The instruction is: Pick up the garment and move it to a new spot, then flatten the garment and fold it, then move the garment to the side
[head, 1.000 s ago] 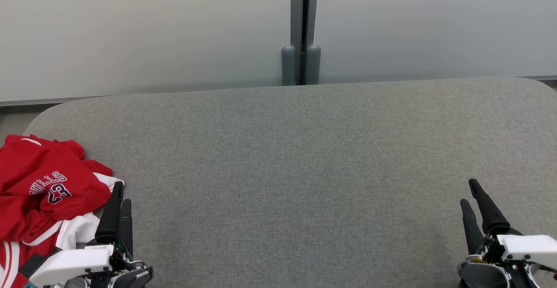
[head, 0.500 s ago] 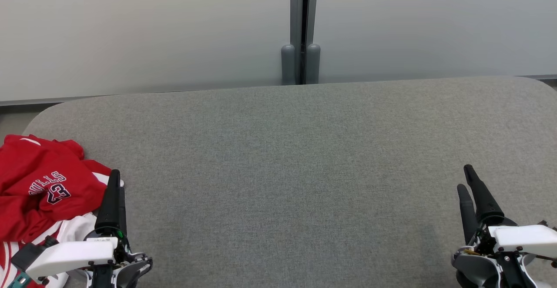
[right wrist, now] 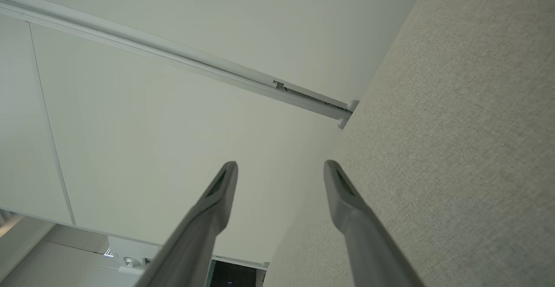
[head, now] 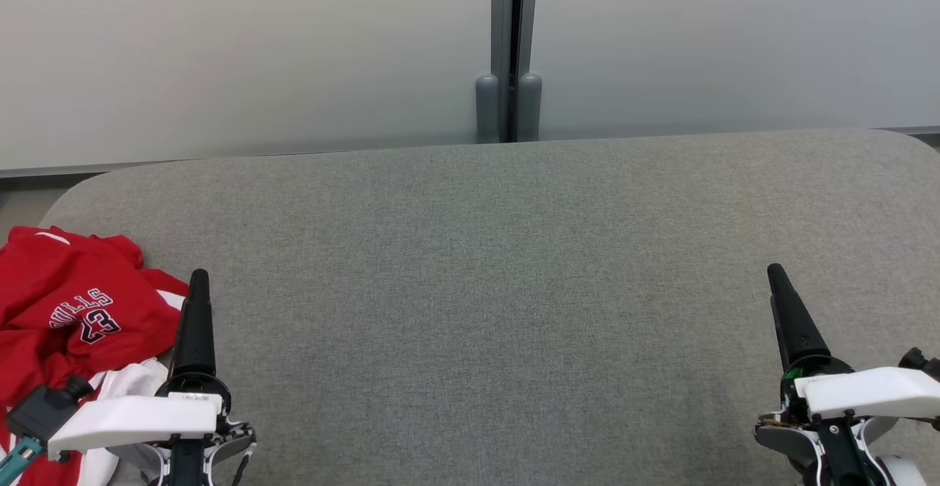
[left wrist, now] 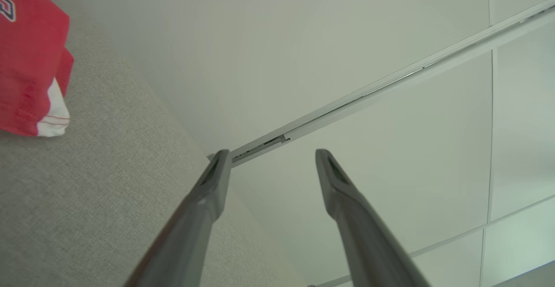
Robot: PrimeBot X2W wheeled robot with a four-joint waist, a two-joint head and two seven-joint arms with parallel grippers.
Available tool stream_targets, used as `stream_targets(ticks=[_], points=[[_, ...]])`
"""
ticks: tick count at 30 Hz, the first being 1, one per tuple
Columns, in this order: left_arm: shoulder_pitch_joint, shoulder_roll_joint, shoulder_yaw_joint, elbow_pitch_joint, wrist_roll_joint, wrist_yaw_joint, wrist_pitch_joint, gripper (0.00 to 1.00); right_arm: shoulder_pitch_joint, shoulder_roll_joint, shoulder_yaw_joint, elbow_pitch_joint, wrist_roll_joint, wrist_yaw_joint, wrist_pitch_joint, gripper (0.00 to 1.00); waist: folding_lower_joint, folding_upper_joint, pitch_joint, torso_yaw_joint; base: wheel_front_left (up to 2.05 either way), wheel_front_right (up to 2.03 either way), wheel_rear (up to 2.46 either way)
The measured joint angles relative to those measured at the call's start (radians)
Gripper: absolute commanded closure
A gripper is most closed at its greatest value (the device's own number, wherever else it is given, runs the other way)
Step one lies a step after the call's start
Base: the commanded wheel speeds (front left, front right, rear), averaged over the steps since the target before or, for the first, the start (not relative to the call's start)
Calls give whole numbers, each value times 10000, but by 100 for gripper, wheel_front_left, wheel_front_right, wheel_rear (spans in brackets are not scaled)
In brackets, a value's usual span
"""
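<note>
The red and white garment (head: 66, 310) lies crumpled at the near left corner of the grey padded table (head: 477, 288). It stretches roughly near-to-far along the left edge, and its number reads upright from the robot's side. The left gripper (head: 198, 280) stands just beside it, and the right gripper (head: 775, 273) is well apart at the right. Both have their jaws wide apart and hold nothing. Between them is bare table up to the far edge.
</note>
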Motion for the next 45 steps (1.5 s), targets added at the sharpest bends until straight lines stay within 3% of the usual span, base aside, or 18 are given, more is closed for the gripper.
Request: stream_targets(ticks=[4,23,45], points=[[6,4,-19,-140,911,35,-136,0,-12,-67,259,-6,-568,0,-146,0,0,0,-1,3,0,0,0],[172,31,-464,-428,5079,1068,-775,0,-321,-497,1118,290,-4773,0,-767,0,0,0,1,-3,0,0,0],[184,52,-709,-527,7532,1398,-1335,0,-502,-426,1306,566,-7687,2,-1361,0,0,-1,14,15,0,0,0]])
